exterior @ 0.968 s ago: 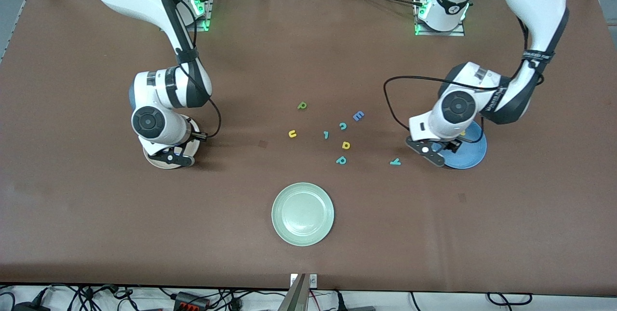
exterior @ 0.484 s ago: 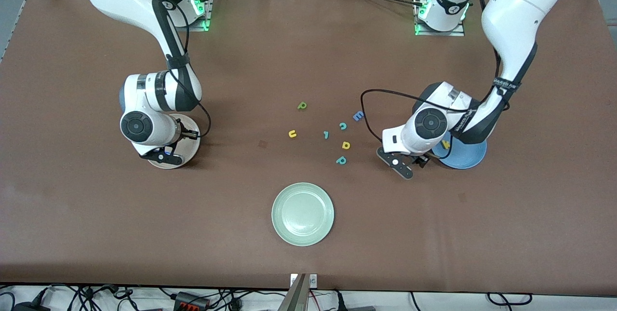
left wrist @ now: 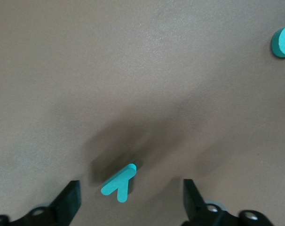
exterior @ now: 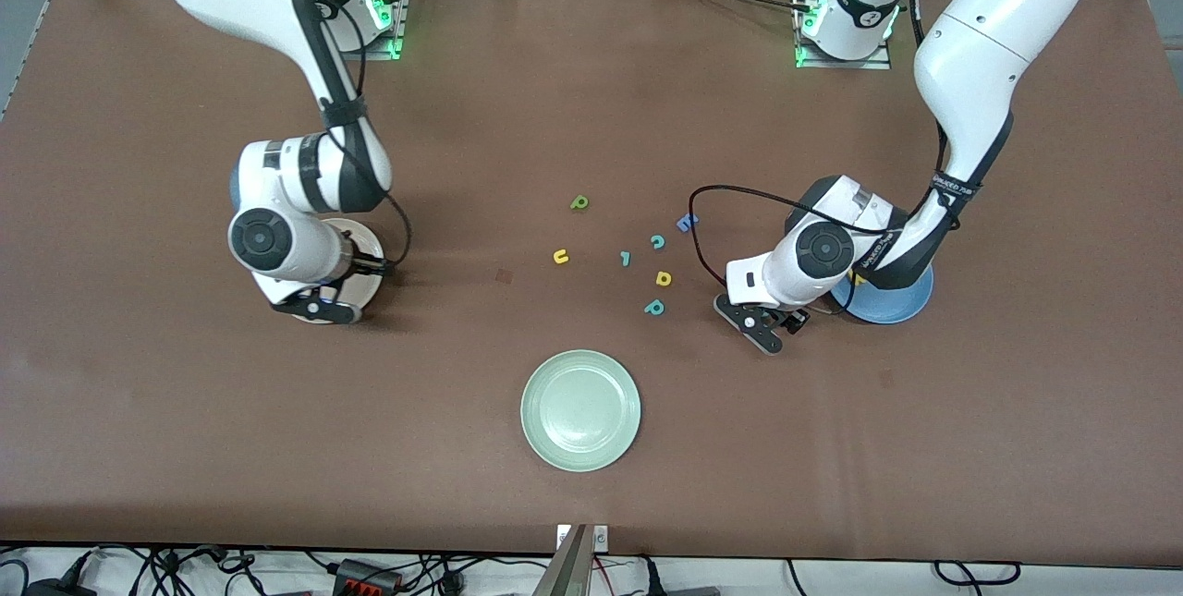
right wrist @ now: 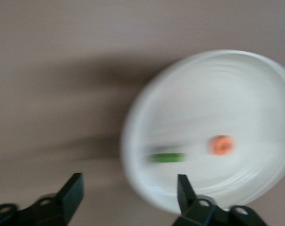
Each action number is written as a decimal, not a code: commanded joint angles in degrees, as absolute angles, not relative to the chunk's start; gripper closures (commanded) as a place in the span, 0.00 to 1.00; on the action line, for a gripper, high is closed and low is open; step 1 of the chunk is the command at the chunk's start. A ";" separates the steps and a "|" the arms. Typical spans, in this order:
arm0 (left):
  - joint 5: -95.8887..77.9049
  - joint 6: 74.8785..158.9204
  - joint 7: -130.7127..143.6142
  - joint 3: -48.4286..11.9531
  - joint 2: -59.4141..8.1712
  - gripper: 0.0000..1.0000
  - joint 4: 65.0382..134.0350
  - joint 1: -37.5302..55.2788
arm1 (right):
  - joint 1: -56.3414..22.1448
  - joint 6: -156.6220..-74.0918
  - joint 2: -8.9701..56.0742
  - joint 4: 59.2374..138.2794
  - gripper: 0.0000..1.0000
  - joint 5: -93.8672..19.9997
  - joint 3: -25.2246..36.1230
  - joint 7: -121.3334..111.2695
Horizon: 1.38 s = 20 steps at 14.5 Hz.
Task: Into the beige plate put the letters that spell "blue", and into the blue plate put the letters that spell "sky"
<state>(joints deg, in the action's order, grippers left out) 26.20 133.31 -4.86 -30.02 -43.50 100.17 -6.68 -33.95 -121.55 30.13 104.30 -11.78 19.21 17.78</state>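
Note:
My left gripper [left wrist: 130, 202] is open low over the table, with the teal y [left wrist: 119, 183] lying flat between its fingers, untouched. In the front view this gripper [exterior: 760, 326] hides the y, beside the blue plate [exterior: 898, 302], where a yellow letter [exterior: 859, 280] peeks out. My right gripper [right wrist: 128, 195] stands open over the rim of the beige plate [right wrist: 255, 84], which holds an orange e [right wrist: 222, 145] and a thin green bar [right wrist: 167, 157]. The green b [exterior: 579, 202] and yellow u [exterior: 560, 256] lie mid-table.
Also mid-table are a blue E [exterior: 686, 223], a teal c [exterior: 657, 242], a small teal hooked letter [exterior: 626, 258], a yellow a-like letter [exterior: 663, 278] and a teal p [exterior: 654, 307]. A pale green plate [exterior: 580, 409] sits nearer the front camera.
My left gripper swung from over the blue plate to the teal y and came down around it. My right gripper opened over the beige plate and shifted slightly.

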 commanded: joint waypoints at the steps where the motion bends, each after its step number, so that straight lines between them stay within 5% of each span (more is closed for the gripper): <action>1: 27.51 133.33 -5.19 -30.06 -44.47 0.27 99.05 -6.94 | -38.84 -121.47 31.89 98.81 0.00 -16.34 18.98 20.38; 8: 27.68 133.51 -7.65 -29.71 -45.09 0.49 98.88 -6.77 | -49.21 -122.61 39.27 89.67 0.00 -15.91 18.28 15.82; 10: 30.56 134.12 -7.56 -29.71 -45.09 0.50 98.88 -6.85 | -52.28 -123.13 42.35 87.46 0.08 -15.56 18.28 15.03; 13: 31.55 134.21 -7.56 -29.79 -45.53 0.66 98.88 -7.12 | -54.32 -129.44 45.08 87.27 0.28 -15.55 18.28 14.41; 15: 31.55 134.12 -7.38 -29.79 -45.35 0.78 98.96 -7.12 | -55.01 -131.91 46.66 87.28 0.28 -16.08 18.11 15.29; 20: 31.47 132.90 -7.12 -29.97 -43.43 0.86 98.96 -7.82 | -55.20 -133.07 47.46 87.28 0.28 -17.92 17.40 14.94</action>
<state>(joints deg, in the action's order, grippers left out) 29.84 133.73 -6.62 -29.72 -44.10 99.75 -7.02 -55.04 -133.14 47.05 88.38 -15.91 17.34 16.28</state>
